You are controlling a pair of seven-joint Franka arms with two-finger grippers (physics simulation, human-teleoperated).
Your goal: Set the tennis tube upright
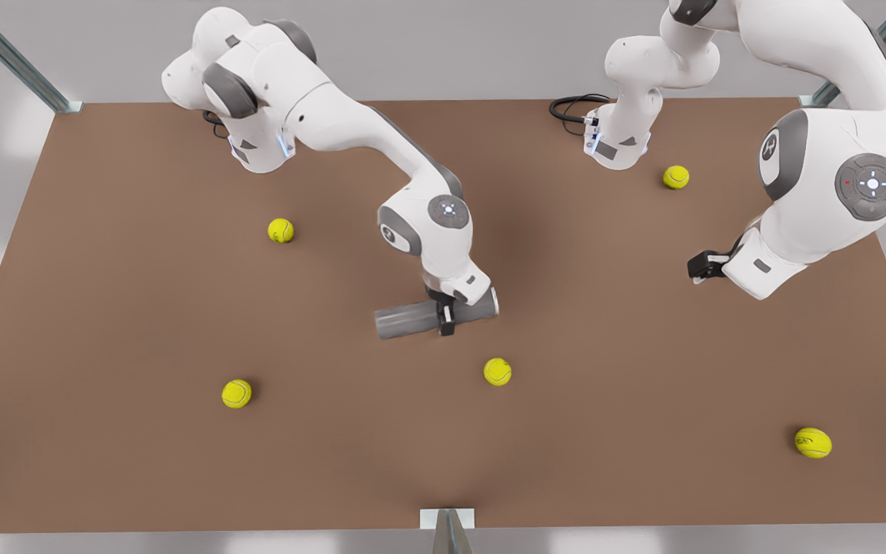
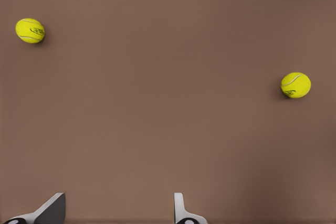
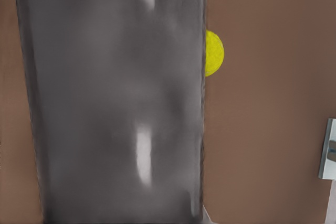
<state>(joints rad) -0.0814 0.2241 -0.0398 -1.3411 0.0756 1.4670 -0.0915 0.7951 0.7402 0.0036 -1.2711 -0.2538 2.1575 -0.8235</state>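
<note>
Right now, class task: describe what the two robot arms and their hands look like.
Both arms are glossy white with rounded grey joint caps; some caps carry small white light markings. Black cables coil by the bases. The right hand has black fingers. The left hand is black in the front view, with pale grey fingertips in its wrist view.

I see the tennis tube [image 1: 408,319] as shiny grey, the tennis balls [image 1: 497,372] fuzzy, the table [image 1: 143,308] flat matt brown

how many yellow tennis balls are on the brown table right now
5 yellow tennis balls. In the front view: one by the far right base, one left of centre, one near left, one below the grey tube, one near right. Arms may hide others.
</note>
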